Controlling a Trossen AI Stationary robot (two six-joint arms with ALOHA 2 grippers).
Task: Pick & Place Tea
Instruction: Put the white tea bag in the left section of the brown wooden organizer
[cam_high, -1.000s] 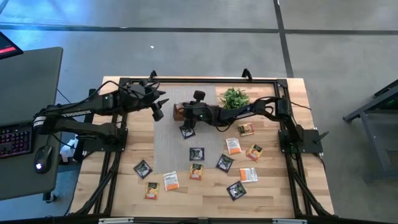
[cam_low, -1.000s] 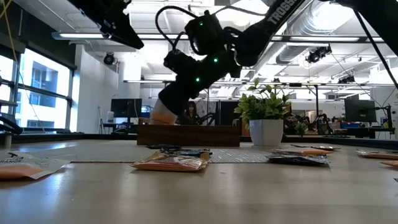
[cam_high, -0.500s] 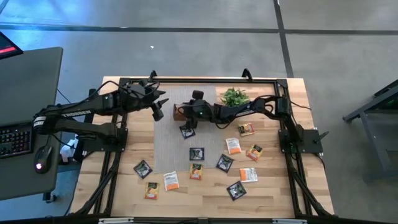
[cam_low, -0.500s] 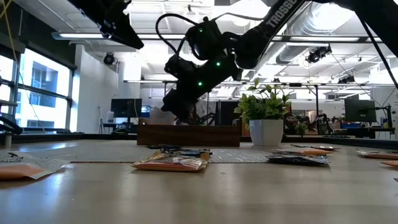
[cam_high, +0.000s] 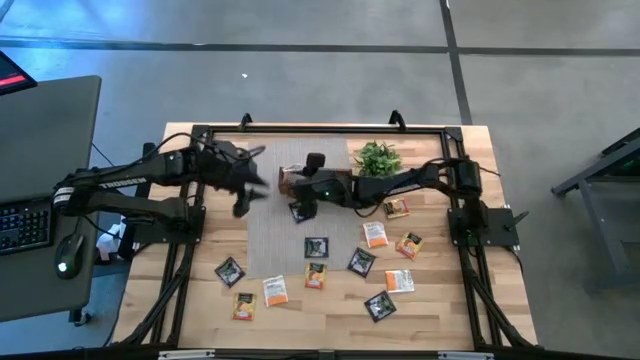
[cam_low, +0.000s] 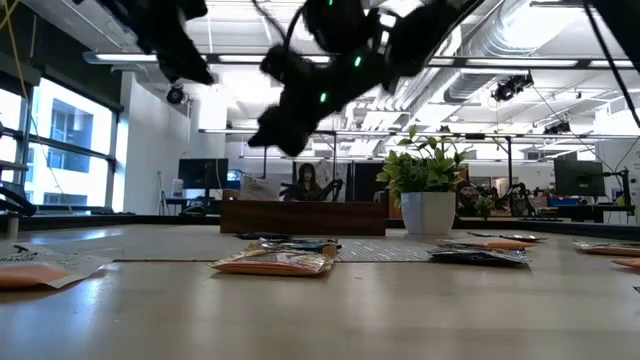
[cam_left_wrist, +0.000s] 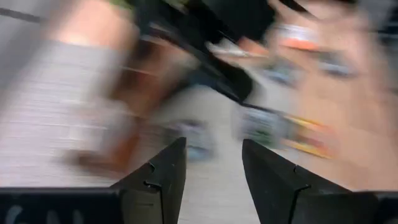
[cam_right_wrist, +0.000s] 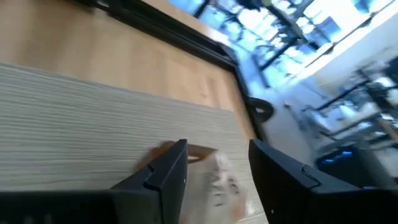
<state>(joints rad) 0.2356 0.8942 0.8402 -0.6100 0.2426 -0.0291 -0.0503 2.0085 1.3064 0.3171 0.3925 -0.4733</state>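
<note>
Above the wooden tray (cam_high: 290, 178), the right gripper (cam_high: 303, 205) has opened, its orange sachet gone.

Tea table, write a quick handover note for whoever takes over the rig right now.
Right gripper: jaws open, empty, above the wooden tray's front edge.
Left gripper: jaws open, empty, over the grey mat left of the tray.
Done: a white sachet lies below the right jaws, seemingly just dropped.
Left: about a dozen tea sachets on the table, such as a black one and an orange one. The plant stays put.
</note>
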